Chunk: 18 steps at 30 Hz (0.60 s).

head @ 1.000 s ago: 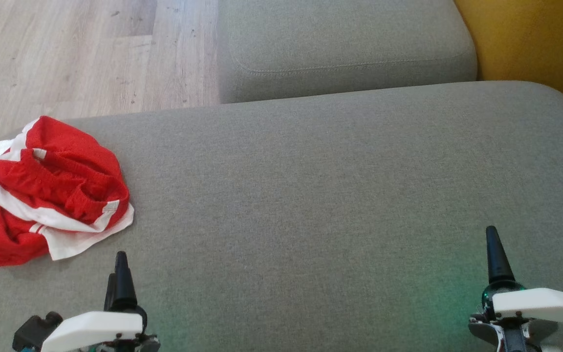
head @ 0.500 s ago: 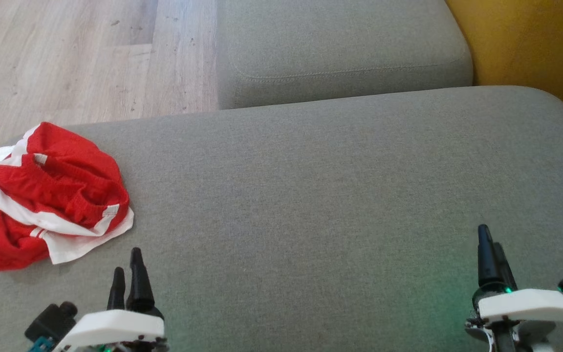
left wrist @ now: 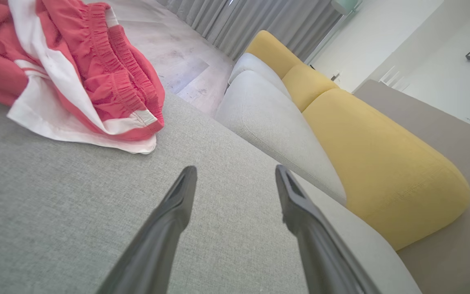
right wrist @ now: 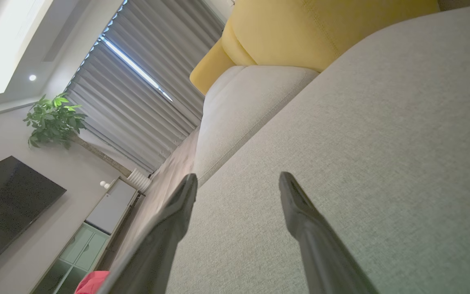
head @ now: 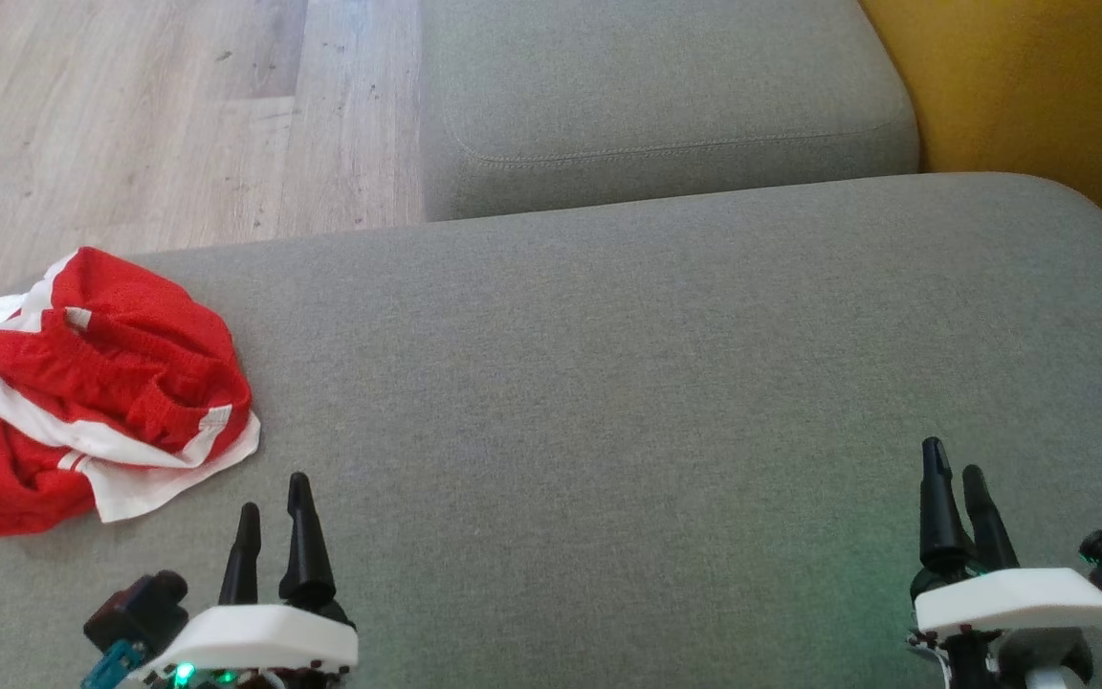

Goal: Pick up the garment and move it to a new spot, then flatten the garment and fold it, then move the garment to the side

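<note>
Garment (head: 92, 392): I'm seeing it lying crumpled, red and white, at the cushion's (head: 656, 383) left edge, beside the floor (head: 130, 115).
Left gripper (head: 273, 493): I'm hovering it near the white hem, not touching, jaws spread.
Right gripper (head: 953, 459): I'm holding it well apart, jaws spread, empty.
Risk: I'm expecting a shallow pinch to catch one layer, or a nudge to push it overboard.
Views: the left wrist is showing the elastic waistband; the head is showing that edge.

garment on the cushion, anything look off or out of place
The garment lies crumpled in a heap at the left end of the cushion, close to the edge by the floor. Its red and white layers are twisted over each other rather than flat. Nothing looks spilled or damaged.
</note>
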### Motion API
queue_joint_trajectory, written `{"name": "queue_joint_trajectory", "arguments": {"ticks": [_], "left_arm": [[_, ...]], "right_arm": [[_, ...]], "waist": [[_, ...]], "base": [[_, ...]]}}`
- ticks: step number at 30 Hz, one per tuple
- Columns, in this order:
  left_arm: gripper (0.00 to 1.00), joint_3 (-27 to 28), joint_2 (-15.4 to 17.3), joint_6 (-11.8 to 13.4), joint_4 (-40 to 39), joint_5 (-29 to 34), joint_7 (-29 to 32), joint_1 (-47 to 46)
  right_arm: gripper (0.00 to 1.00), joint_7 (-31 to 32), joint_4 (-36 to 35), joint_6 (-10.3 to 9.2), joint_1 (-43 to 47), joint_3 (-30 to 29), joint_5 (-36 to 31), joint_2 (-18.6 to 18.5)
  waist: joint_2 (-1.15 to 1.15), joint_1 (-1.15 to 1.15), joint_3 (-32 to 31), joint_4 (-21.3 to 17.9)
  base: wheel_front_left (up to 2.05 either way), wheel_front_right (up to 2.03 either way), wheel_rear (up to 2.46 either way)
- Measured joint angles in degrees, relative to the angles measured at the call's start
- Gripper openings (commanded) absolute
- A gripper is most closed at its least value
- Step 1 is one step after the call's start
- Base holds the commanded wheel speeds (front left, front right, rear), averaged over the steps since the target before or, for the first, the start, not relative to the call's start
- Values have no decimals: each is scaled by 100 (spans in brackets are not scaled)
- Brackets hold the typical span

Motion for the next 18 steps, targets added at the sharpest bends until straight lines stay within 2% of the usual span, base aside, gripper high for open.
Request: {"name": "queue_joint_trajectory", "arguments": {"ticks": [18], "left_arm": [[100, -181, 21, 263, -81, 1168, -309, 54]], "right_arm": [[100, -296, -102, 5, 93, 77, -1098, -16]], "waist": [[0, 0, -91, -23]], "base": [[0, 0, 0]]}}
